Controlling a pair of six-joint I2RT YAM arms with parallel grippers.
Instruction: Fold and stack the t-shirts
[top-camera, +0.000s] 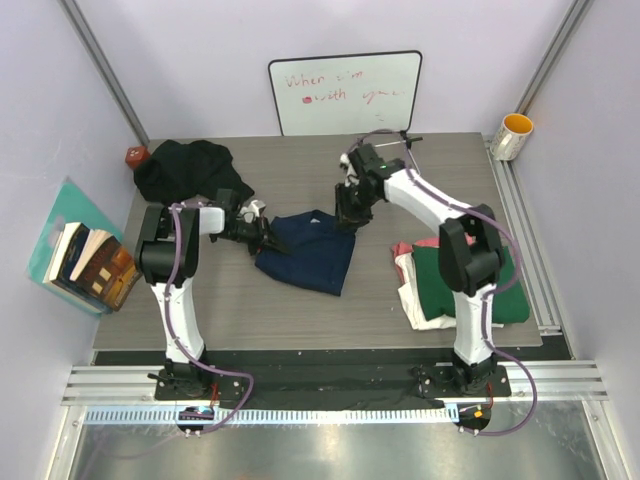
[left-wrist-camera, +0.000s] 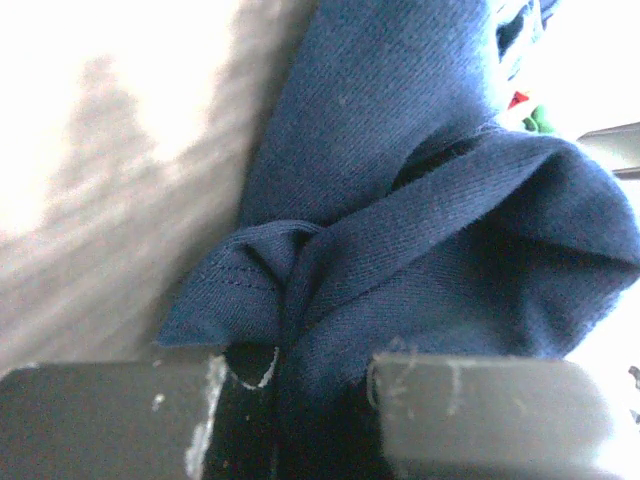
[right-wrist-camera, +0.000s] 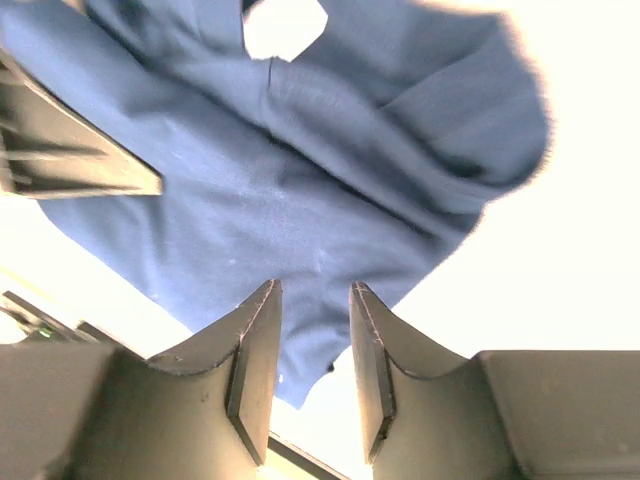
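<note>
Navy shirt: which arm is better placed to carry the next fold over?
Left. The left gripper is clamped on a bunched edge of the navy shirt; the right gripper hovers over it, jaws apart and holding nothing.

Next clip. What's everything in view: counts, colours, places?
navy t-shirt: one, navy, table centre
black t-shirt: one, black, bunched back left
green t-shirt: one, dark green, top of right-hand stack
cream t-shirt: one, cream, under the green
pink-red t-shirt: one, pink-red, stack's back edge
whiteboard: one, white, red writing, back wall
mug: one, white and yellow, back right
books: several, mixed, left of table
table: one, grey, middle of view
left gripper: one, black, shut on navy t-shirt's left edge
right gripper: one, black, open over its back edge
</note>
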